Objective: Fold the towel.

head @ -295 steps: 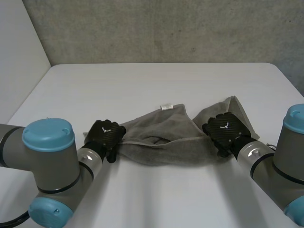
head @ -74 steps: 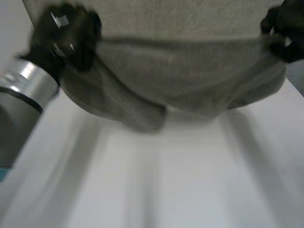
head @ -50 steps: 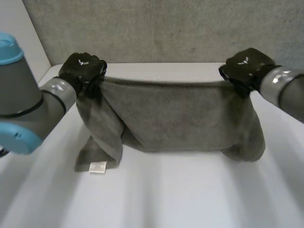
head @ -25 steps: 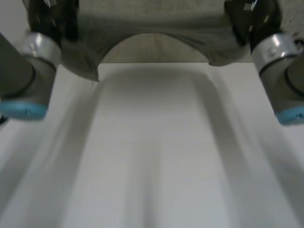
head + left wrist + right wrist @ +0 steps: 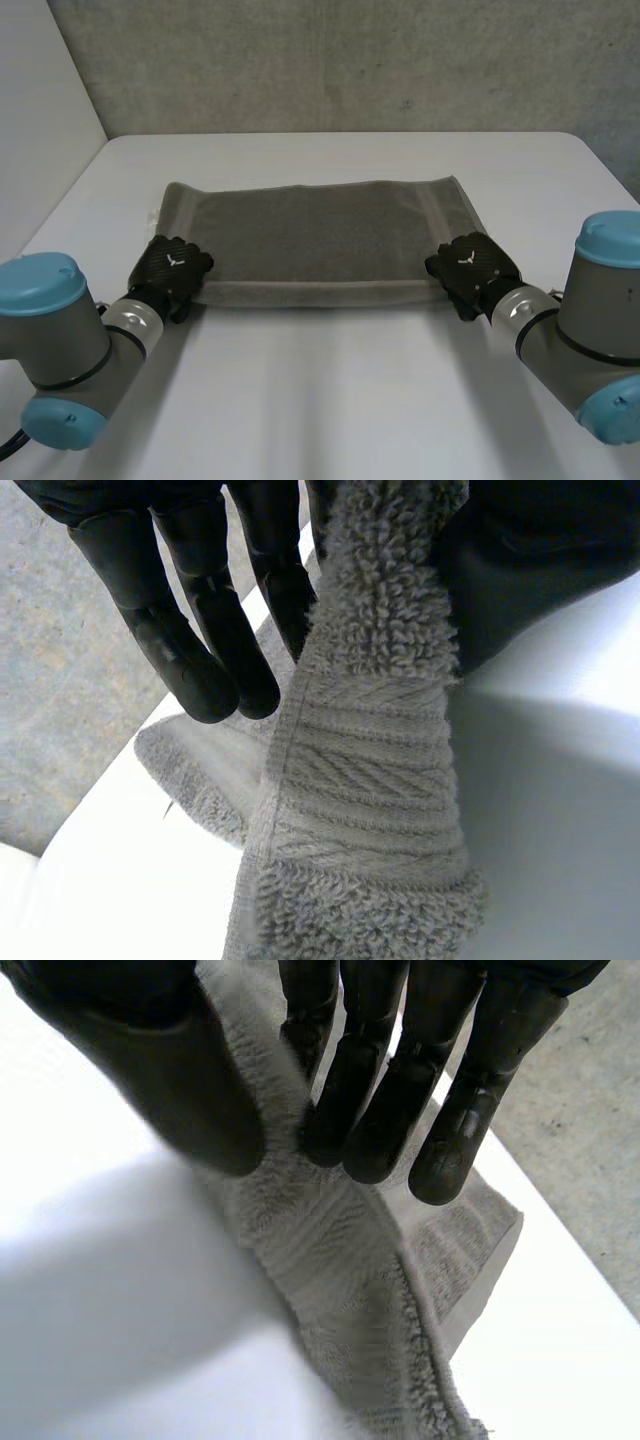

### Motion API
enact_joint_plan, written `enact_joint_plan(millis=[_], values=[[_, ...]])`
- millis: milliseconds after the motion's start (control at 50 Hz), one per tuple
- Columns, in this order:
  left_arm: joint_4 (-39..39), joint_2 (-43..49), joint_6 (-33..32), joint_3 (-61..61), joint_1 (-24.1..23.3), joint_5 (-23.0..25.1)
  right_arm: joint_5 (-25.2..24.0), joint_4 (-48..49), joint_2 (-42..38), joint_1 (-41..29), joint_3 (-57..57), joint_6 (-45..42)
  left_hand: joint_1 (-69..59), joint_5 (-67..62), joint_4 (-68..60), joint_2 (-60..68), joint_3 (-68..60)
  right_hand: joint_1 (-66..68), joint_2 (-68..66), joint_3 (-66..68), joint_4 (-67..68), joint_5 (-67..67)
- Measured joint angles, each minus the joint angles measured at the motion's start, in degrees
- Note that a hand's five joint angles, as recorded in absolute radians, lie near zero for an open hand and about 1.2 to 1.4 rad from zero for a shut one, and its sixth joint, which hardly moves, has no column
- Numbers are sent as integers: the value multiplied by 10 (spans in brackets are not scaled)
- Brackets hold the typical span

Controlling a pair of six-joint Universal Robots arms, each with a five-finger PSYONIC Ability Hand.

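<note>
The grey towel [image 5: 320, 240] lies spread flat across the middle of the white table [image 5: 330, 400], its long edges running left to right. My left hand [image 5: 172, 272] is at the towel's near left corner. In the left wrist view the towel [image 5: 370, 780] is pinched between that hand's fingers [image 5: 190, 650] and thumb. My right hand [image 5: 472, 270] is at the near right corner. In the right wrist view the towel [image 5: 340, 1290] passes between its straight fingers [image 5: 370, 1090] and its thumb, which hold it.
A grey wall [image 5: 350, 60] stands behind the table's far edge. Bare table surface stretches in front of the towel between the two arms, and a strip of it shows beyond the towel.
Both hands swung the towel up high and then came down toward me. It now lies flat on the table instead of hanging between them.
</note>
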State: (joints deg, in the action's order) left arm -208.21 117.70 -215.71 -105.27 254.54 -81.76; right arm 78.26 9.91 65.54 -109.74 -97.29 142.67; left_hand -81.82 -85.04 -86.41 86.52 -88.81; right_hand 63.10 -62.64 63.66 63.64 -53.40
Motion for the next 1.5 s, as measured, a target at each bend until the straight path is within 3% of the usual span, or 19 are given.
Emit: enact_joint_plan(millis=[220, 420, 660, 760, 900, 1040, 1500], values=[[1, -4, 2, -5, 16, -2, 1, 7, -4, 10, -13, 1, 4, 52, 74, -74, 97, -206, 182, -201, -202, 208], [1, -17, 2, -16, 19, -3, 1, -1, -5, 39, -4, -6, 4, 58, 81, -82, 104, -222, 194, -213, -214, 224], [2, -21, 2, -30, 17, -2, -3, -2, 6, 58, 0, -2, 57, 89, 109, -110, 132, 65, -63, 50, 54, -59], [1, -21, 2, -31, 16, -2, -4, -2, 5, 60, 2, -5, 169, 197, 216, -215, 233, -65, 62, -68, -67, 67], [0, -21, 2, -29, 23, -1, -6, -5, -1, 67, 1, -6, 307, 341, 351, -354, 373, -101, 84, -104, -99, 104], [1, -21, 2, -28, 35, 0, -5, -22, -13, 74, 3, -6, 319, 357, 358, -367, 387, -208, 199, -212, -212, 220], [1, -19, 2, -27, 36, 0, -33, -99, -14, 73, 5, 1, 322, 362, 360, -370, 390, -252, 240, -255, -259, 270]])
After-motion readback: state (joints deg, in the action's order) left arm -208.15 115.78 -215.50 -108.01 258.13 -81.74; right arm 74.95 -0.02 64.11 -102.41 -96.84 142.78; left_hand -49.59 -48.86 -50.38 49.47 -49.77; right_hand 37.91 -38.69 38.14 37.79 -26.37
